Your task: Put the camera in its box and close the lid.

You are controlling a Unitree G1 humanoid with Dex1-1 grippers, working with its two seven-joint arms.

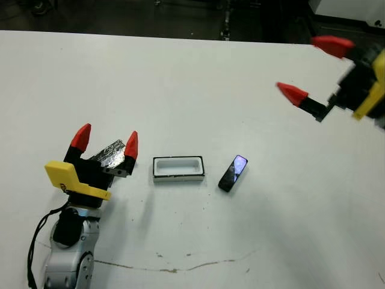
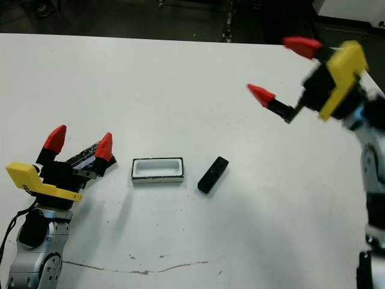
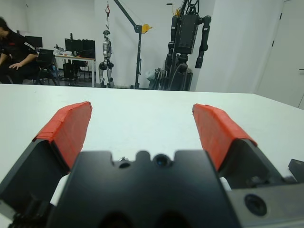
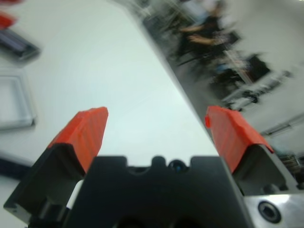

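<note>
The box [image 1: 178, 177] lies open in the middle of the table, its white inside bare. Just to its right the camera [image 1: 233, 173], a slim glossy black bar, lies at an angle on the table. The silver-speckled lid [image 1: 111, 153] rests on the table left of the box, beneath my left gripper [image 1: 106, 139], whose red fingers are spread open over it. My right gripper [image 1: 311, 68] hangs open well above the table at the far right, away from everything. In the right wrist view the box [image 4: 14, 102] shows at the left edge.
A thin brown crack line [image 1: 180, 268] runs across the table near the front edge. Bare white table [image 1: 198, 90] stretches behind the objects to the far edge. Beyond it a seated person [image 3: 12, 47] and parked robot rigs [image 3: 187, 42] show.
</note>
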